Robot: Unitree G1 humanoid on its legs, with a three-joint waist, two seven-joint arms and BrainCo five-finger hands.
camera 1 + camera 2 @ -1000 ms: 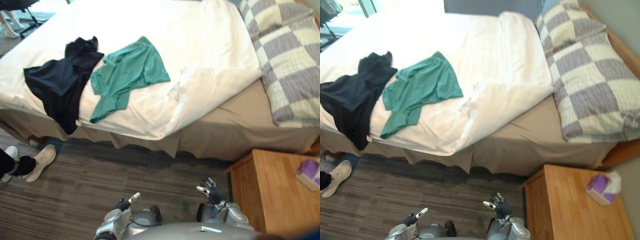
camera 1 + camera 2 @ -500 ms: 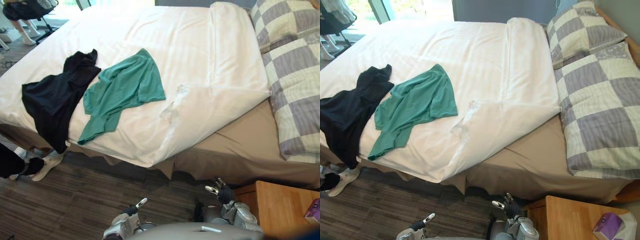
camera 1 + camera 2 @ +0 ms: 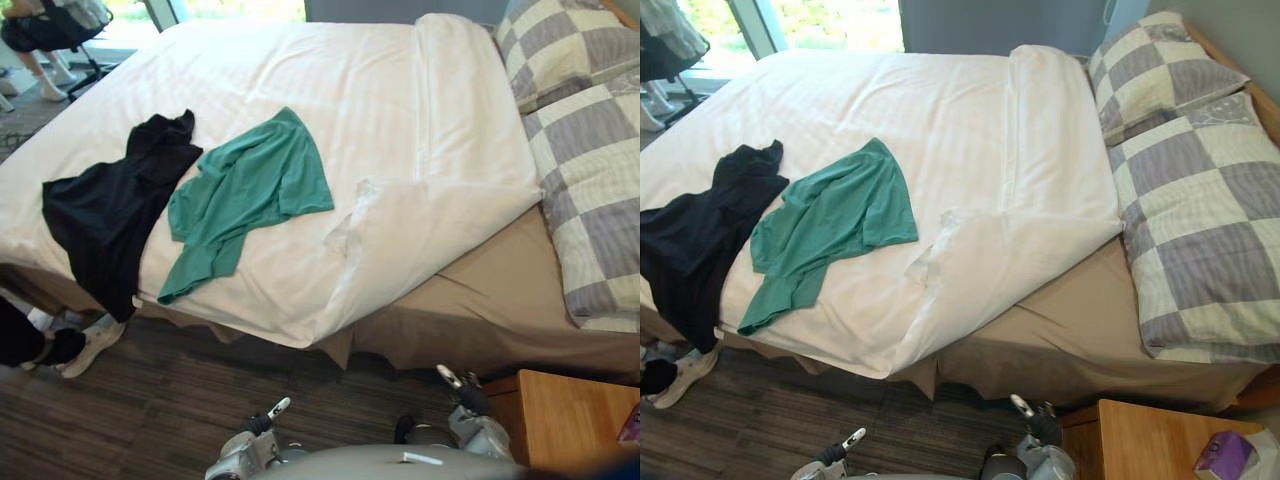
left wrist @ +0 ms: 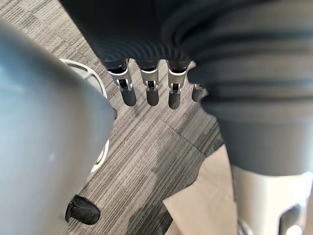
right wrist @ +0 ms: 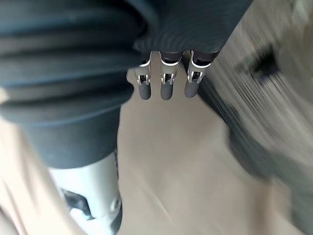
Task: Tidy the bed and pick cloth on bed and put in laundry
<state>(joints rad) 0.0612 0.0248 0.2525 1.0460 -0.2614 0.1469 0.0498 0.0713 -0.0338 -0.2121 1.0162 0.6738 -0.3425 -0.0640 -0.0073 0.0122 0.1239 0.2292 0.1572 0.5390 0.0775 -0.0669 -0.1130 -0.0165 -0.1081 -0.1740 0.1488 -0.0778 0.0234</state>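
A green shirt (image 3: 245,195) lies crumpled on the white duvet (image 3: 400,110), near the bed's near edge. Beside it on the left, a black garment (image 3: 110,205) hangs partly over that edge. The duvet's near right corner is folded back, baring the tan sheet (image 3: 490,290). Both hands hang low over the floor, well short of the bed. My left hand (image 3: 268,412) has straight fingers (image 4: 149,93) and holds nothing. My right hand (image 3: 456,384) is empty too, its fingers (image 5: 166,85) straight.
Two grey-and-cream checked pillows (image 3: 590,150) lie at the head of the bed on the right. A wooden nightstand (image 3: 575,420) with a purple tissue box (image 3: 1223,455) stands at the lower right. A person's shoe (image 3: 92,345) rests by the bed's left corner.
The camera has tilted up and turned, so more of the bed shows and the nightstand sits lower. Both hands show lower in the picture. The clothes have not moved on the bed.
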